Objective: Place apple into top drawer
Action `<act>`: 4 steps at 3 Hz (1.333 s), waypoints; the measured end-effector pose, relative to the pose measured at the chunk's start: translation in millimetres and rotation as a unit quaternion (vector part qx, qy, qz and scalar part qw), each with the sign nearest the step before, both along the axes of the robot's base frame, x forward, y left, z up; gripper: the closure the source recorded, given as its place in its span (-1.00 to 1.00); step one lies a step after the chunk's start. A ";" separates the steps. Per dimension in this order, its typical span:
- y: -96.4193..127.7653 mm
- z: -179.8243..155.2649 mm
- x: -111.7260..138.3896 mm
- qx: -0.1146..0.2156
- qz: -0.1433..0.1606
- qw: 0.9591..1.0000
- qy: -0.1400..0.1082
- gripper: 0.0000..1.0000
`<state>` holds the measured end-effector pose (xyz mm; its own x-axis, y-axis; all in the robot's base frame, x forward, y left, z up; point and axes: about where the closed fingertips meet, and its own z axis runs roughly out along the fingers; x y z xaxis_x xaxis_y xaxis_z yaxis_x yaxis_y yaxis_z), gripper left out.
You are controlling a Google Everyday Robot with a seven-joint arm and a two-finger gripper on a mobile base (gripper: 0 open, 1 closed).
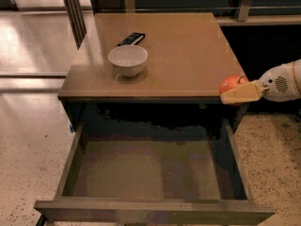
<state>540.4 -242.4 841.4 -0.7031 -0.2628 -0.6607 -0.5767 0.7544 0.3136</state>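
Note:
The small red-orange apple [231, 83] is at the front right corner of the cabinet top [188, 46], just at its edge. My gripper [229, 91] reaches in from the right and is shut on the apple, with its tan near finger [242, 94] across the apple's front. The far finger is hidden behind the apple. The top drawer [155, 211] is pulled wide open below the cabinet top, and its inside holds nothing. The apple is above and to the right of the drawer's back right corner.
A white bowl [128, 59] stands on the left half of the cabinet top, with a flat black object [131, 38] behind it. Speckled floor [273, 154] lies to the right of the drawer, shiny floor to the left. A rail runs along the back.

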 end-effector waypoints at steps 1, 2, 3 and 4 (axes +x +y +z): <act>22.0 -19.4 -8.7 0.029 0.020 0.999 0.013 1.00; 43.1 -43.0 -25.2 0.073 0.026 0.996 0.033 1.00; 48.5 -62.0 -37.4 0.091 0.008 0.995 0.044 1.00; 46.5 -82.4 -43.7 0.097 -0.023 0.994 0.049 1.00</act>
